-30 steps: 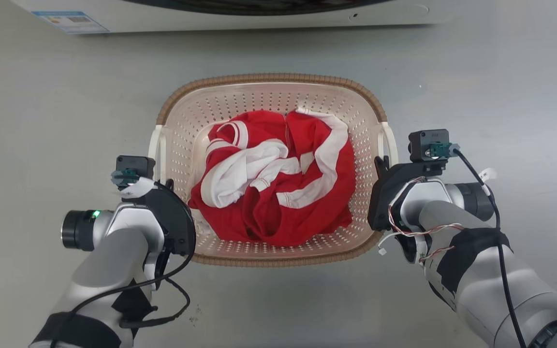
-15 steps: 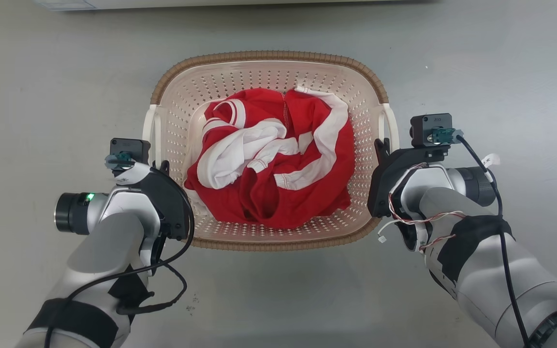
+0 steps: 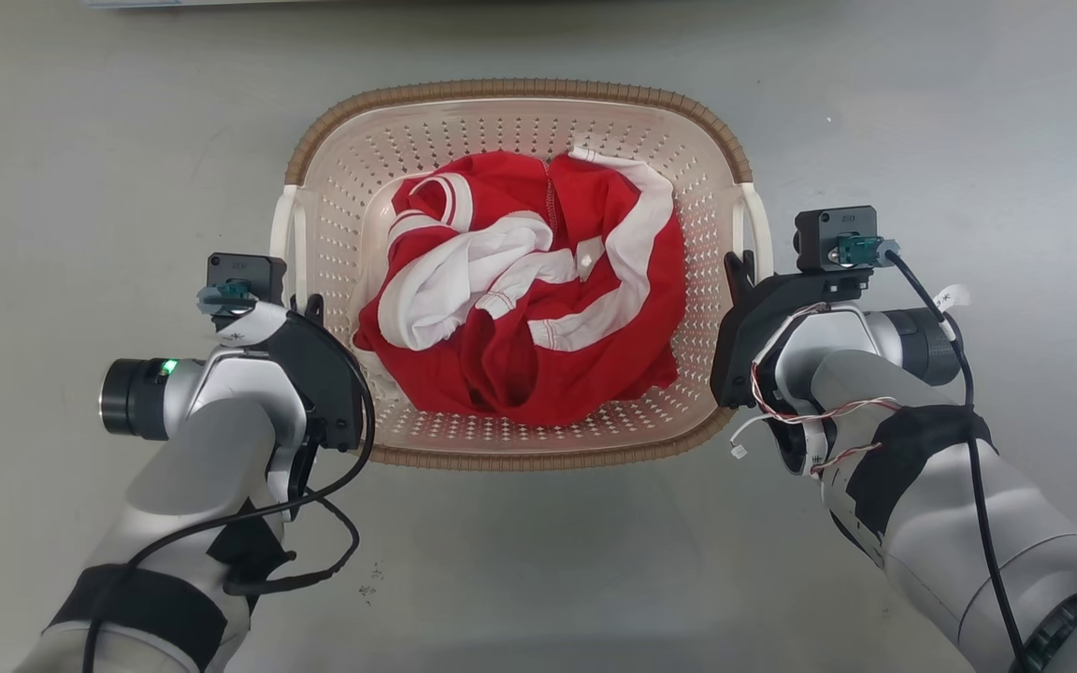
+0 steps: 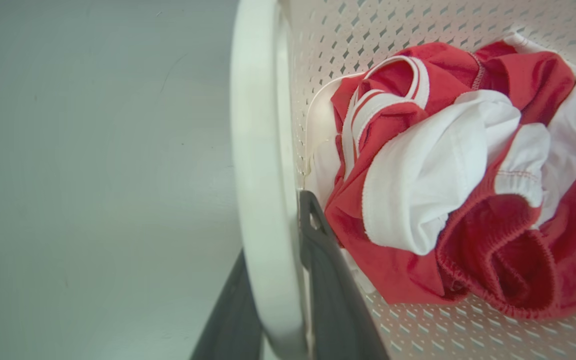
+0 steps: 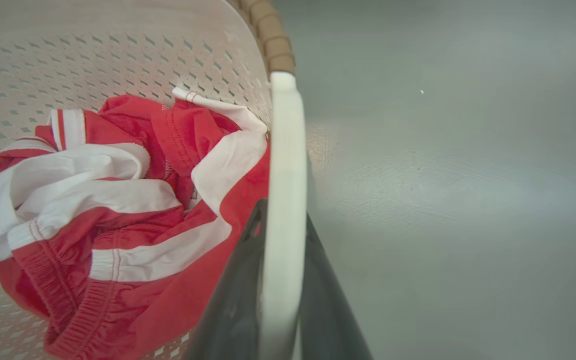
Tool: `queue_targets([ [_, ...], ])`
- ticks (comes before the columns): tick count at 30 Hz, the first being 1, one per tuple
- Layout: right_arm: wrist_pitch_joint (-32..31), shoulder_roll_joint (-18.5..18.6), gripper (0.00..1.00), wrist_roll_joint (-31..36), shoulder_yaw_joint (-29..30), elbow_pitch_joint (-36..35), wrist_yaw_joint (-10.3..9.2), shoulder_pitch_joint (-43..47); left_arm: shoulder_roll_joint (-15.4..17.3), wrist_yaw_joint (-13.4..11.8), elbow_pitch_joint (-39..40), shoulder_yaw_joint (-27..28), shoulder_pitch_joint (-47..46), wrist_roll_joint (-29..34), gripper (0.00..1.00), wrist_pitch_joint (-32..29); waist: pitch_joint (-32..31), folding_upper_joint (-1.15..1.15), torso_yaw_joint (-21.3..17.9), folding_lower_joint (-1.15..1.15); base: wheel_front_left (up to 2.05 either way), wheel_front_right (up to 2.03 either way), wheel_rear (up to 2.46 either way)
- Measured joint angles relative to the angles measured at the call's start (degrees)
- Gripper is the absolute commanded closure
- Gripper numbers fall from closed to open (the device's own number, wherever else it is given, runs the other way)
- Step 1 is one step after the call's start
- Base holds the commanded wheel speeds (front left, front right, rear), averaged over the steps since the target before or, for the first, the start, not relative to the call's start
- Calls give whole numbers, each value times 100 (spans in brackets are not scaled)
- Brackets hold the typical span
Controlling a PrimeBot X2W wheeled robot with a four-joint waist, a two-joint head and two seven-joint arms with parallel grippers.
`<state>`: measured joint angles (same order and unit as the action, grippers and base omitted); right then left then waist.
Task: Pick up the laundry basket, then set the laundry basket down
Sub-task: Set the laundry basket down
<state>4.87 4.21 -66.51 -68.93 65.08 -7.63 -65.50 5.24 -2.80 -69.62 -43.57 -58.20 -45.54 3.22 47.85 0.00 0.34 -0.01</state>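
The laundry basket (image 3: 520, 90) is a rounded rectangle of cream plastic. Its walls and bottom are pierced with rows of small holes, and a brown woven-look band runs round the rim. Its mouth faces up, and its long axis runs from side to side in front of the robot, with a smooth white handle at each short end. It sits between the two arms above a smooth grey floor (image 3: 80, 121); whether it touches the floor cannot be told.

Inside lies one crumpled red garment (image 3: 520, 308) with broad white bands and a gathered elastic hem, heaped over most of the bottom.

The left tool (image 4: 280, 235) clamps the left handle (image 4: 258, 125), one dark finger on either side of the bar. The right tool (image 5: 284, 217) grips the right handle (image 5: 284, 140) the same way, its fingers pressed against the bar.
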Motion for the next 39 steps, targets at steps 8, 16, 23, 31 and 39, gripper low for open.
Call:
queue_targets([
  [8,178,-43,0,1,-18,-3,7,-168,-34,29,-53,-32,-40,43,0,51,31,0,0,0,0,0,0],
  [16,279,-64,0,2,-43,-5,8,-211,-62,29,-99,-34,-81,43,0,100,26,0,0,0,0,0,0],
  [23,333,-66,0,2,-70,-10,8,-203,-30,30,-158,-33,-148,43,0,151,-48,0,-24,0,0,0,0],
  [31,425,-66,0,-3,-73,42,8,-182,5,30,-204,-31,-147,43,0,245,-238,0,-82,0,0,0,0],
  [39,530,-67,0,-64,-65,212,8,-33,4,38,-233,-19,-112,42,0,403,-513,0,-107,0,0,0,0],
])
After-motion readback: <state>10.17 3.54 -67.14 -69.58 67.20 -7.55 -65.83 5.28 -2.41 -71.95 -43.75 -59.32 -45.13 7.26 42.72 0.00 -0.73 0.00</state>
